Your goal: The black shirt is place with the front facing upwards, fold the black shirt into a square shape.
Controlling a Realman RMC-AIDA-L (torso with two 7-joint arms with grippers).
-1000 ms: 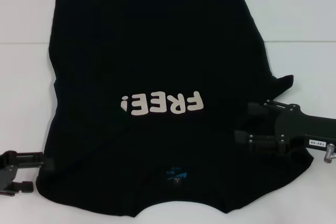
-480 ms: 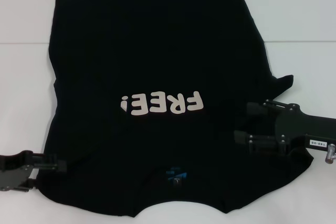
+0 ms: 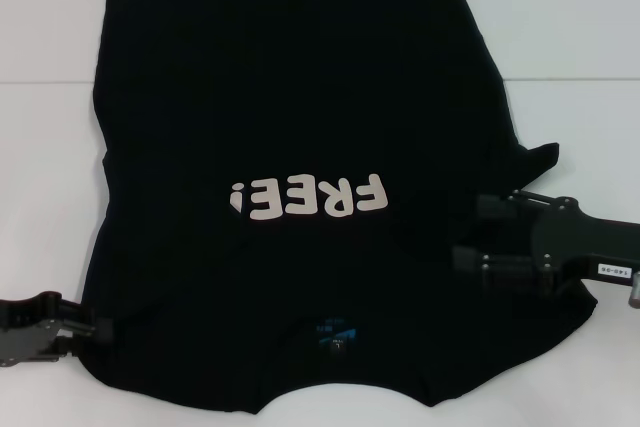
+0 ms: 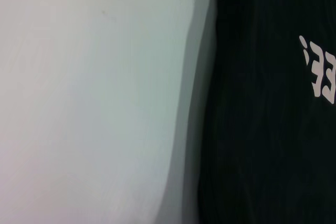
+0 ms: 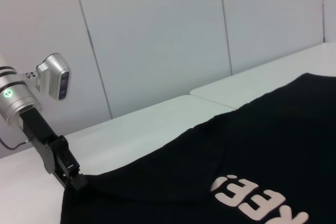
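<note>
Black shirt (image 3: 300,187) flat; left gripper (image 3: 95,329) jaws at edge, grip unclear.

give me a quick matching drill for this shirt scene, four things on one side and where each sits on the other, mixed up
Things:
1. left gripper
2. right gripper
3. FREE! letters
4. blue neck label

Places:
A. middle of the black shirt
B. near edge of the shirt, by the collar
C. over the shirt's right side
D. at the shirt's near left corner

Pairs: 1-D, 2-C, 3-A, 4-B
</note>
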